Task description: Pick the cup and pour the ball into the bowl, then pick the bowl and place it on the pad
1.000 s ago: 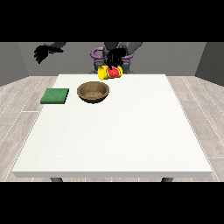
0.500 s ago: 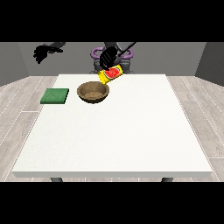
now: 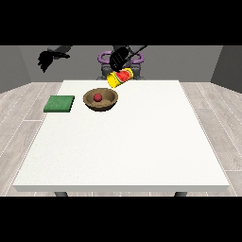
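Observation:
A yellow cup (image 3: 120,77) with a red patch hangs tilted above the table's far edge, its mouth leaning towards the bowl. The hand at the view's right (image 3: 119,57) is shut on it from above, its arm running up to the right. Just left of and below the cup stands the brown bowl (image 3: 108,100), with a small red ball (image 3: 98,97) inside. The green pad (image 3: 59,103) lies flat to the left of the bowl. The hand at the view's left (image 3: 47,59) is raised in the air beyond the table's far left corner, holding nothing, fingers hanging relaxed.
The white table (image 3: 127,146) stretches wide towards the camera, bare in front of the bowl and pad. The robot's body (image 3: 121,66) stands behind the far edge. Grey plank floor surrounds the table.
The cup has been lifted off the table and tipped towards the bowl. The red ball now lies in the bowl. The hand at the view's left has barely moved.

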### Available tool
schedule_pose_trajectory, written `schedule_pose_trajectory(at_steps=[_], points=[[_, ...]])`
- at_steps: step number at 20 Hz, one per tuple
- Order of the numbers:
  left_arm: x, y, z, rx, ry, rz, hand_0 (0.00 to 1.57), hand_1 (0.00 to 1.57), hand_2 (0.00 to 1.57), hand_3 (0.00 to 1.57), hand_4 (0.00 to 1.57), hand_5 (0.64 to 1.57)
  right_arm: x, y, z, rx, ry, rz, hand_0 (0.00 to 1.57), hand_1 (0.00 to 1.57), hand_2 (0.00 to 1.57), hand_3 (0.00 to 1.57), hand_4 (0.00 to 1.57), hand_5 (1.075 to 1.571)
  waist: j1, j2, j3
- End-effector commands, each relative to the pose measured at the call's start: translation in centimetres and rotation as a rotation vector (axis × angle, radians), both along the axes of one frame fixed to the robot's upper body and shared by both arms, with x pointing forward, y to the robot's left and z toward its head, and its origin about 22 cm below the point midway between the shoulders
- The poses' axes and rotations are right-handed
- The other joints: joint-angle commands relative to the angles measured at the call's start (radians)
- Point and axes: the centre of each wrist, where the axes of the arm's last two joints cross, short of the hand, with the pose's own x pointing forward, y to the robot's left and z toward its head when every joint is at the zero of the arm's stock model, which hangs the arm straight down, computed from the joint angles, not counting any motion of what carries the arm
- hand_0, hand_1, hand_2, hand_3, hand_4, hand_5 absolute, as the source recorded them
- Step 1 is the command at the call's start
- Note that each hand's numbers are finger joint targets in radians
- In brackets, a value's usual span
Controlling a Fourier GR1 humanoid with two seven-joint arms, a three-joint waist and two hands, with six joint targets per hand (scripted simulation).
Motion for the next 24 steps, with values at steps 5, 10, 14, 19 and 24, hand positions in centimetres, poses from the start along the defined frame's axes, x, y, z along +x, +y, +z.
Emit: schedule_pose_trajectory(at_steps=[5,10,14,19,24], points=[[0.3,4.4,1.2,-0.965,0.092,0.205,1.17,1.17,1.44,1.27,1.46,1.170,-1.7,0.5,-1.9,0.022,0.049,-0.094,0.00,0.00,0.00,0.00,0.22,1.565,0.124,-0.012,-0.0102],[-1.4,7.0,-0.9,-1.530,0.166,0.295,0.00,0.00,0.00,0.00,0.42,1.561,1.5,3.8,-0.1,0.053,-0.054,-0.046,0.00,0.00,0.00,0.00,0.35,1.567,0.080,0.140,-0.0260],[-2.5,8.2,0.0,-1.847,0.256,0.152,0.00,0.00,0.00,0.00,0.00,1.556,2.0,7.3,-1.2,0.076,-0.069,-0.044,0.00,0.00,0.00,0.00,0.29,1.570,0.083,0.171,-0.0135],[-4.7,9.7,-2.7,-1.962,0.402,-0.084,0.00,0.00,0.00,0.00,0.00,1.566,3.8,12.3,-0.6,0.080,-0.069,-0.129,0.00,0.00,0.00,0.00,0.24,1.571,0.179,0.205,-0.0023],[-5.6,12.1,-4.6,-1.973,0.458,-0.171,0.00,0.00,0.00,0.00,0.00,1.563,4.7,14.3,-1.4,0.100,-0.066,-0.176,0.00,0.00,0.00,0.00,0.32,1.569,0.201,0.237,0.0017]])
